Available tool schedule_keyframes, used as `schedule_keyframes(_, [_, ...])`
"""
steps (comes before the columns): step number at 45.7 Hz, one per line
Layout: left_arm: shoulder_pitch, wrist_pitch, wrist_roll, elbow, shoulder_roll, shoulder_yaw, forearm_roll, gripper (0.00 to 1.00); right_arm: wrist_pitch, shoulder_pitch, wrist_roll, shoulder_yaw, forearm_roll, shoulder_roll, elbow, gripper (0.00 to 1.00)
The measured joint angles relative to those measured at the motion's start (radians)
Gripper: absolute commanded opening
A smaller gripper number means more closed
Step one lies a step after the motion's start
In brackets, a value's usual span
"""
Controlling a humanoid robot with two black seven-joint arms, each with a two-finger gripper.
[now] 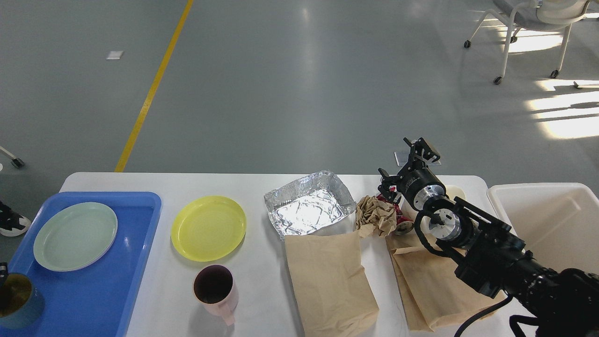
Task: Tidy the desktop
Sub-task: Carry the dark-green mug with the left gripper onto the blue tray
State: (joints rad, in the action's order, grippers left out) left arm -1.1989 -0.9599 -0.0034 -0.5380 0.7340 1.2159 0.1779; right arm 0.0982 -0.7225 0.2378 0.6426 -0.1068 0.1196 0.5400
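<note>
The white desktop [262,185] holds a yellow plate [208,228], a pink mug [216,289], a foil tray [309,208], two flat brown paper bags [327,281] [428,285], a crumpled brown paper ball [376,215] and a crushed red can [398,216]. My right gripper [403,164] is open and empty. It hovers at the far right, just above and behind the can and the paper ball. A dark sliver at the left edge [3,270], above a blue cup [16,302], may be my left gripper; its fingers do not show.
A blue tray [135,262] at the left holds a pale green plate [75,236] and the blue cup. A white plastic bin [547,220] stands off the table's right end. A small white round object [456,192] lies behind my right wrist.
</note>
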Motion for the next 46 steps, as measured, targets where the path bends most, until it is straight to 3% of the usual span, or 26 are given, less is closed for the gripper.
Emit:
schedule_keyframes(11, [0.031,0.000,0.002,0.021,-0.005,-0.012,0.000,0.03,0.000,0.000,0.000,0.000,0.000,0.000,0.000,1.00])
schedule_keyframes(20, [0.034,0.000,0.001,0.033,-0.005,-0.014,0.000,0.15,0.000,0.000,0.000,0.000,-0.001,0.000,0.000,1.00])
schedule_keyframes(38, [0.034,0.000,0.000,0.034,-0.005,-0.012,0.000,0.28,0.000,0.000,0.000,0.000,0.000,0.000,0.000,1.00])
schedule_keyframes(46, [0.037,0.000,-0.002,0.034,-0.005,-0.012,0.000,0.43,0.000,0.000,0.000,0.000,0.000,0.000,0.000,1.00])
